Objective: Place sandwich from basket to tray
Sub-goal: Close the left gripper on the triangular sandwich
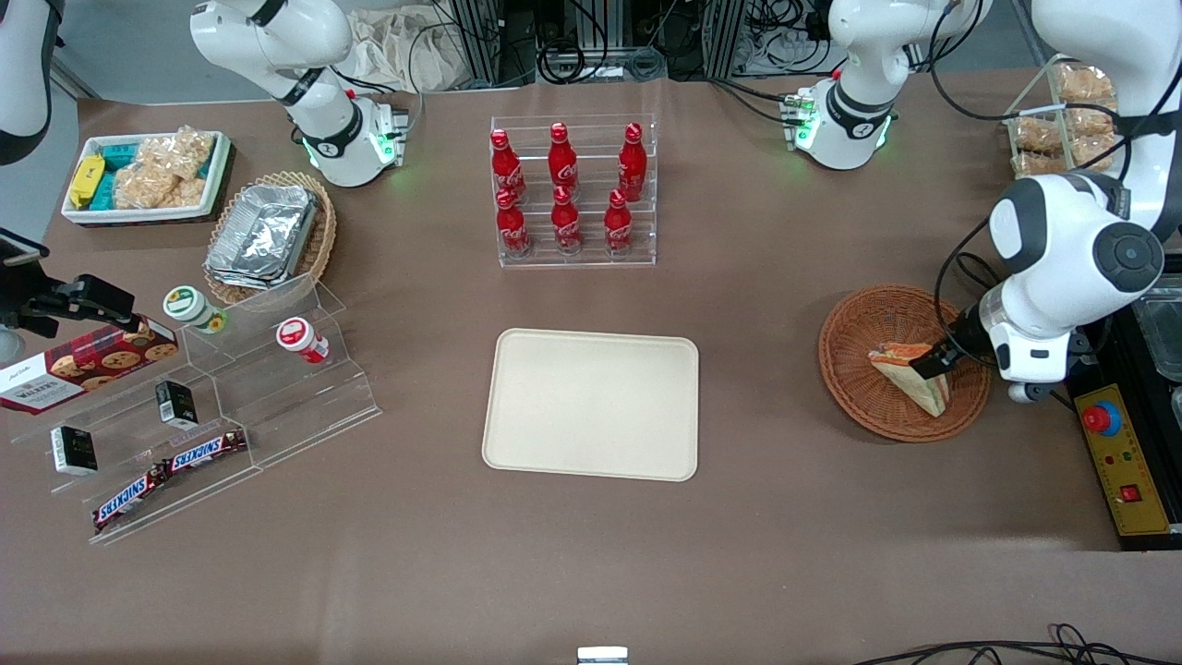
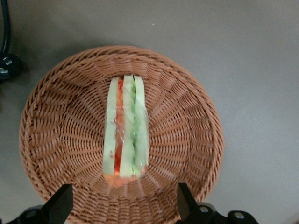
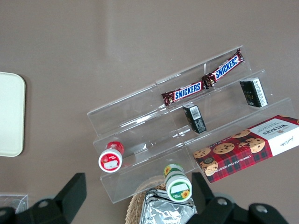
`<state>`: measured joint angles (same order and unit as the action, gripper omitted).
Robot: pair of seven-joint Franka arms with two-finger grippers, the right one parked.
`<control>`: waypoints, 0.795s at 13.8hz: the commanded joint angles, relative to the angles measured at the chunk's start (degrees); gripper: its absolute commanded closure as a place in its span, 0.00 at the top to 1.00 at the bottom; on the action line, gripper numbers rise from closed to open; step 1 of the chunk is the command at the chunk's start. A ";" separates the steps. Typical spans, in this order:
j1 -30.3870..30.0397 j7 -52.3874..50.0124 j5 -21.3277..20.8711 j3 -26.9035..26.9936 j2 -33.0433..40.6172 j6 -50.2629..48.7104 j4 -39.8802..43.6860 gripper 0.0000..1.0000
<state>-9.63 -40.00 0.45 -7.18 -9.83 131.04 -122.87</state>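
Observation:
The sandwich (image 1: 912,378) (image 2: 126,128), a clear-wrapped wedge of white bread with orange-red and green layers, lies in the round reddish-brown wicker basket (image 1: 863,369) (image 2: 56,135) toward the working arm's end of the table. My gripper (image 1: 931,362) (image 2: 125,203) hangs open well above the basket, over the sandwich's end; its two black fingers (image 2: 60,203) stand wide apart on either side, not touching the sandwich. The cream tray (image 1: 592,404) lies bare in the middle of the table.
A clear rack of red cola bottles (image 1: 568,189) stands farther from the front camera than the tray. A yellow control box with a red button (image 1: 1117,457) sits beside the basket. Toward the parked arm's end are acrylic steps with snacks (image 1: 199,406), a foil-tray basket (image 1: 268,235) and a white bin (image 1: 148,175).

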 commanded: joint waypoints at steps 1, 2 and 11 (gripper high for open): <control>-1.27 -1.57 -0.72 0.41 -1.51 2.72 -1.49 1.00; -1.27 -1.66 -0.72 0.42 -1.51 2.73 -1.67 1.00; -1.27 -5.08 -0.63 0.42 -7.48 10.01 -1.93 1.00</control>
<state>-10.59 -42.88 0.46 -6.36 -16.56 139.28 -124.39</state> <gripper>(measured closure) 0.000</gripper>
